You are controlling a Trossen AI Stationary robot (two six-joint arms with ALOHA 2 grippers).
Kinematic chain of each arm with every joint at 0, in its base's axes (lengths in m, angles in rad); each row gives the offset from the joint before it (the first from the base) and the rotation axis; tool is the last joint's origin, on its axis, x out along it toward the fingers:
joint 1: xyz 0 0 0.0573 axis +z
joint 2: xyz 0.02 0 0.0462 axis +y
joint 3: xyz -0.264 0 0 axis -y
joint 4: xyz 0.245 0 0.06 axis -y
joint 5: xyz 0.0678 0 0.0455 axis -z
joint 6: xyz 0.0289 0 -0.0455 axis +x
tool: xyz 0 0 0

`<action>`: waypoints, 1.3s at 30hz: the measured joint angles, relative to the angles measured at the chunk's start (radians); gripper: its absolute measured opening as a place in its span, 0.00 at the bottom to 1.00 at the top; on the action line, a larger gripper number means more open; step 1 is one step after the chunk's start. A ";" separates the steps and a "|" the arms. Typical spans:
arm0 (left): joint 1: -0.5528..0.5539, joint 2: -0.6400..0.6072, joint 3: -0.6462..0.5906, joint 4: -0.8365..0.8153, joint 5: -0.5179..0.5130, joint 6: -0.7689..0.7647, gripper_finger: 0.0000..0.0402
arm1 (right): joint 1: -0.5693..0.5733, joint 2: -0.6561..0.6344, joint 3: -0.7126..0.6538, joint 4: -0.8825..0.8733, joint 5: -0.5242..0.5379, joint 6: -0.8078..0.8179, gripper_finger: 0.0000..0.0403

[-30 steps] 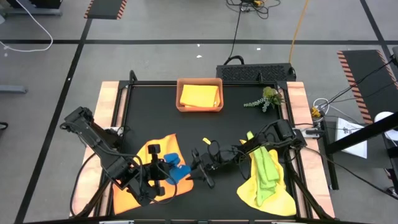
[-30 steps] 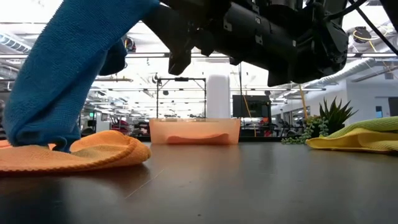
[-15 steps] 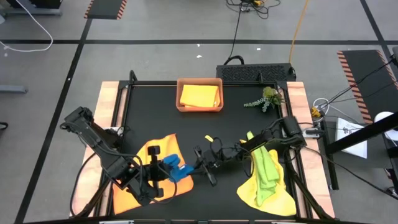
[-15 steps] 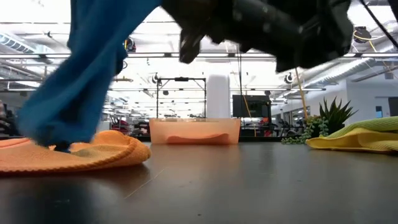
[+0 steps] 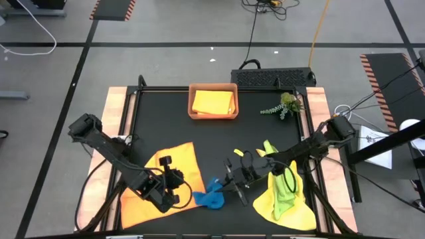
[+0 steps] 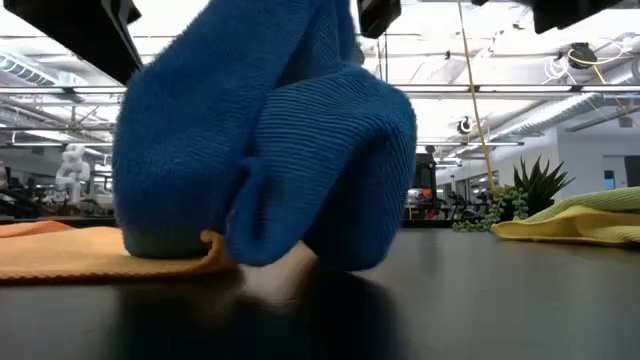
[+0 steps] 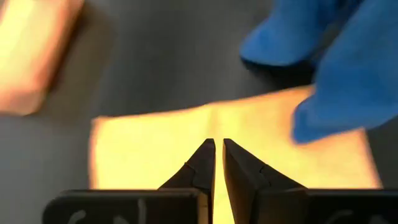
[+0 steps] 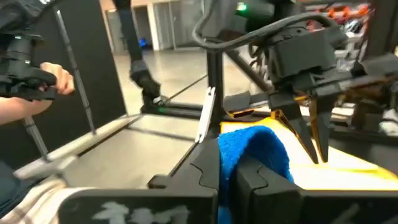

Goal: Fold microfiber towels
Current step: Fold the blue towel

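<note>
The blue towel [image 5: 212, 199] lies bunched on the black table just right of the spread orange towel [image 5: 174, 166], with my right gripper [image 5: 229, 186] shut on it. In the low view the blue towel [image 6: 270, 150] rises as a tall heap. My left gripper [image 7: 219, 144] hovers over the orange towel [image 7: 161, 143], open by only a narrow gap, with nothing between its fingers and the blue towel [image 7: 336, 68] beyond them. At the near right, a lime green towel [image 5: 285, 178] lies on a yellow towel [image 5: 285, 211]. My right gripper pinches a bunched fold at the top of the blue towel [image 8: 249, 146] between its two fingers. The fingers come about level from the table's right side. The towel droops below them and its lower folds [image 6: 300, 250] rest on the table.
An orange-brown tray [image 5: 192, 109] at the far middle holds a folded yellow towel [image 5: 214, 101]. A plant sprig [image 5: 282, 106] lies to its right. Bare black table lies between the tray and the towels. A person's hand [image 8: 56, 78] shows beyond the table.
The blue towel hung from my left gripper over the orange towel. My right gripper has taken hold of it and drawn it toward the table's right edge, off the orange towel. My left gripper has let go and sunk toward the orange towel.
</note>
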State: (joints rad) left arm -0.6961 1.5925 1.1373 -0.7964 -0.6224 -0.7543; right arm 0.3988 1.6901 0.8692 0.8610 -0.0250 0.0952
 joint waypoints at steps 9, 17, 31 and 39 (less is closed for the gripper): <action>0.013 0.000 -0.220 0.631 0.019 0.319 0.09 | -0.012 -0.034 0.000 -0.097 -0.009 0.093 0.00; 0.033 0.000 -0.246 0.696 0.019 0.328 0.22 | -0.132 -0.125 0.002 -0.110 -0.010 0.176 0.00; 0.056 0.009 -0.246 0.870 0.118 0.386 0.31 | -0.233 -0.154 0.126 -0.330 -0.557 0.389 0.00; 0.039 0.009 -0.246 0.870 0.045 0.386 0.31 | -0.027 -0.154 0.119 -0.676 -0.415 0.292 0.00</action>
State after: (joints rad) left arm -0.6575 1.6012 0.8917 0.0736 -0.5777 -0.3678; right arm 0.3714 1.5360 0.9886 0.1847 -0.4397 0.3873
